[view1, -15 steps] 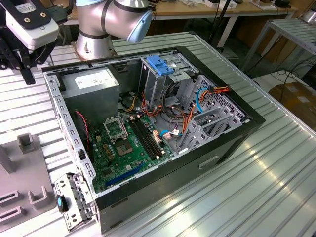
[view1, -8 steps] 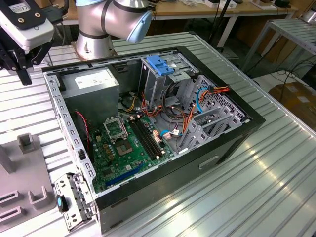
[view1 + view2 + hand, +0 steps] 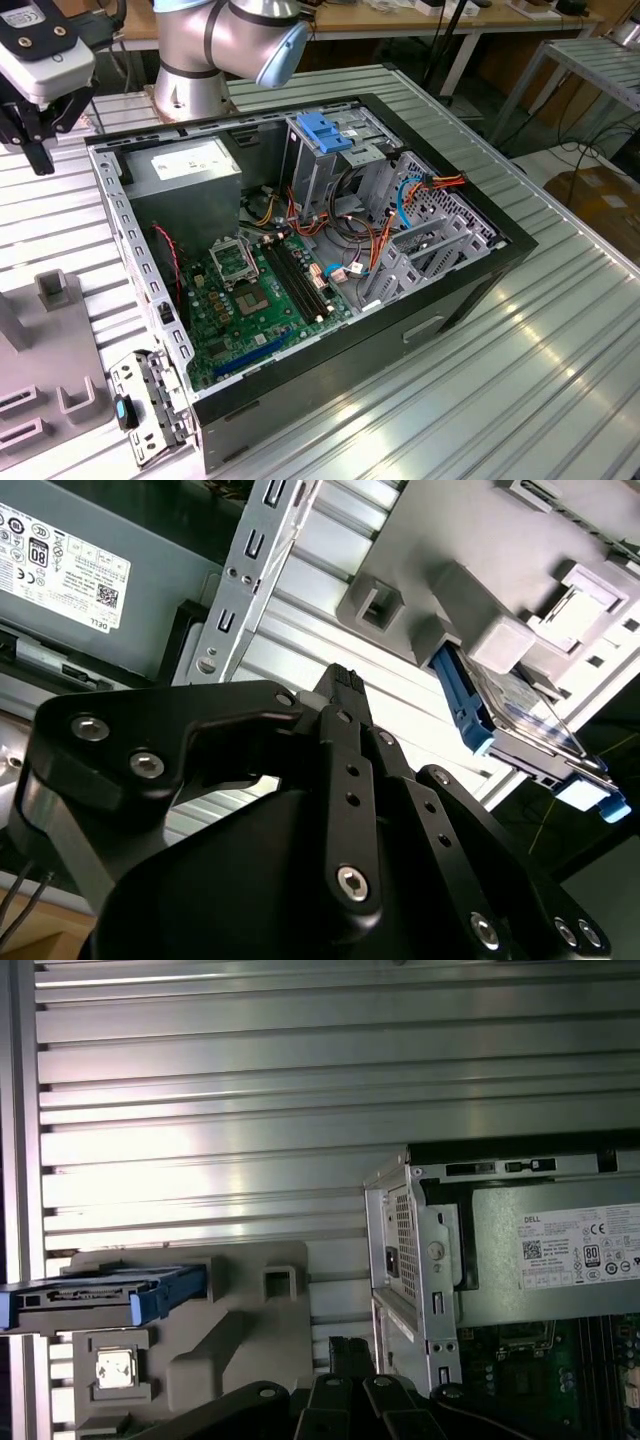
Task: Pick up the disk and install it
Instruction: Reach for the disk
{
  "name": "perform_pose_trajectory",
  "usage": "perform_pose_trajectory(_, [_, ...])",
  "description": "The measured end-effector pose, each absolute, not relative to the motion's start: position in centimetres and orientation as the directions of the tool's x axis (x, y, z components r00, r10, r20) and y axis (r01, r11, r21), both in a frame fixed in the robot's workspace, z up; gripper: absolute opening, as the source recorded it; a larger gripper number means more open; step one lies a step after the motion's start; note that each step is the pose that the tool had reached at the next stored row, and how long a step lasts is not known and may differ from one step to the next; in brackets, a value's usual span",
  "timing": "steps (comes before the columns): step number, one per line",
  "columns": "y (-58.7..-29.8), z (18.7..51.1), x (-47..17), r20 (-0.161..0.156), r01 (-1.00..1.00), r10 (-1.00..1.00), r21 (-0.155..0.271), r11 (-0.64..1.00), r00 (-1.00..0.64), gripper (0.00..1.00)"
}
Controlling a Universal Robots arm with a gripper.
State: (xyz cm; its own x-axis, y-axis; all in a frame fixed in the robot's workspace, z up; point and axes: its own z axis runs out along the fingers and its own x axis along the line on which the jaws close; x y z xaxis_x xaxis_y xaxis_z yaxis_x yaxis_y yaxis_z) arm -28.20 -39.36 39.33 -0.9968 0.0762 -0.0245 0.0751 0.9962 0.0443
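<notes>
In the exterior view, the gripper (image 3: 40, 125) hangs off the exterior view's left of the open computer case (image 3: 470, 270), outside the chassis and above the slotted aluminium table (image 3: 560, 380). Inside the case, the drive cage (image 3: 322, 132) with its blue handle stands upright near the power supply (image 3: 185, 165), above the motherboard (image 3: 255, 290). A grey fixture (image 3: 50, 390) sits on the table just beside the case, probably so that parts wait in a known pose close to where they go.

In the second wrist view, the disk (image 3: 515, 705) rests in the fixture (image 3: 430, 540), its blue rails showing between the grey blocks. It appears to stand on edge in a slot, likely to leave its flat faces free for gripping. The gripper (image 3: 345, 680) is apart from it, over bare table.

In the first wrist view, the disk (image 3: 100, 1295) shows as a thin blue-edged band across the fixture (image 3: 250, 1340). The gripper (image 3: 345, 1348) sits between the fixture and the case corner (image 3: 415, 1250). It is closed, and nothing is seen in its hold.
</notes>
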Motion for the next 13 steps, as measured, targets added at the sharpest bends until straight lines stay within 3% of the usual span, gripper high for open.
perform_pose_trajectory(13, [-39.3, 39.3, -30.3, -0.013, 0.076, 0.076, 0.043, 0.996, -0.997, 0.11])
